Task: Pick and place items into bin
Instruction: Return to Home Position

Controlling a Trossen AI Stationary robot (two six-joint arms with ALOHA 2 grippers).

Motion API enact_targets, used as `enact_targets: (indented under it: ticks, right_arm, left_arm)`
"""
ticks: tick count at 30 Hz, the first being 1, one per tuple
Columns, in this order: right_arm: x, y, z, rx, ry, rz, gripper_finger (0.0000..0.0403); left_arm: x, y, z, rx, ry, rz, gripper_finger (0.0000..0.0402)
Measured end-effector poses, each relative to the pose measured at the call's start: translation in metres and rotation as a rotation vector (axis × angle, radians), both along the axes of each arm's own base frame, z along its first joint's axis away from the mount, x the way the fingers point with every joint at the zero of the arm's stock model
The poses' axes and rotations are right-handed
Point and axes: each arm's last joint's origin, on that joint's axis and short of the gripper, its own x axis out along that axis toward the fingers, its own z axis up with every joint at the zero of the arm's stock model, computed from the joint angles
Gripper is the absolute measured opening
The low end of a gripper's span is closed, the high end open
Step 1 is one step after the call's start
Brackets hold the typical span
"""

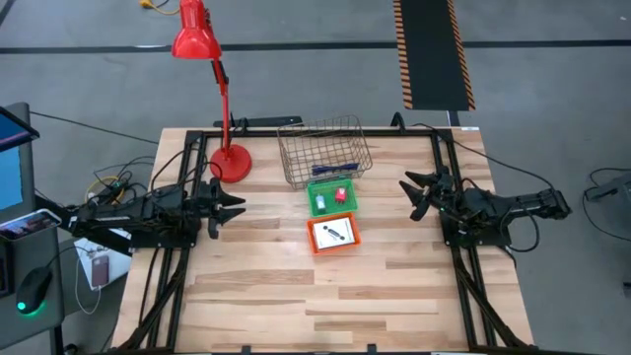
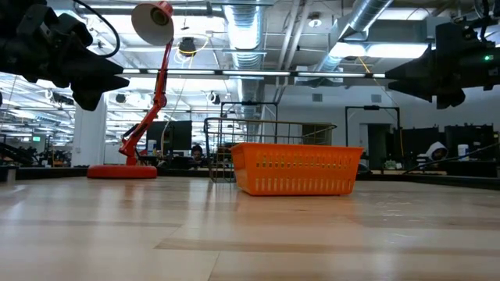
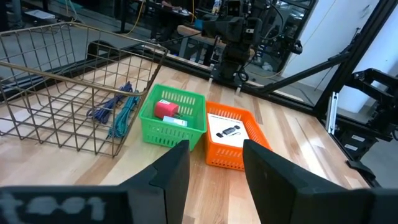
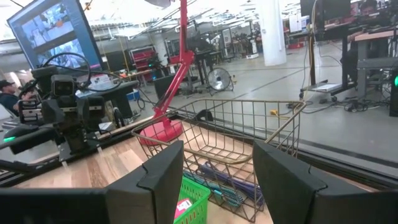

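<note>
Both part open — left gripper [image 1: 236, 209] | right gripper [image 1: 412, 197] | cables [image 3: 119, 111] in wire basket [image 1: 325, 138] indistinct

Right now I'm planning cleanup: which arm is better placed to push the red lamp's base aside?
Left. The left gripper, open, sits close to the lamp base on that side; the right gripper is beyond the baskets, farther off.

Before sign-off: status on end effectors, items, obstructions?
Left end effector, right end effector: open, empty, at table sides. Items in wire basket, green basket, orange basket. Lamp clear of arms.
</note>
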Motion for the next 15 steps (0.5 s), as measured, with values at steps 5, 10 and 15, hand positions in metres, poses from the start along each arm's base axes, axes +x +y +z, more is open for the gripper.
enact_targets:
  ticks: [5,10,15]
  right_arm:
    - [0.0000,0.0000,0.0000,0.000,0.000,0.000,0.0187]
    - [0.0000,0.0000,0.0000,0.000,0.000,0.000,0.0187]
    - [0.0000,0.0000,0.0000,0.000,0.000,0.000,0.0187]
  left_arm:
    - [0.0000,0.0000,0.0000,0.007,0.001,-0.001,0.0137]
    - [0.0000,0.0000,0.0000,0.004,0.000,0.000,0.0137]
    - [0.0000,0.0000,-0.0002,0.000,0.001,0.000,0.0137]
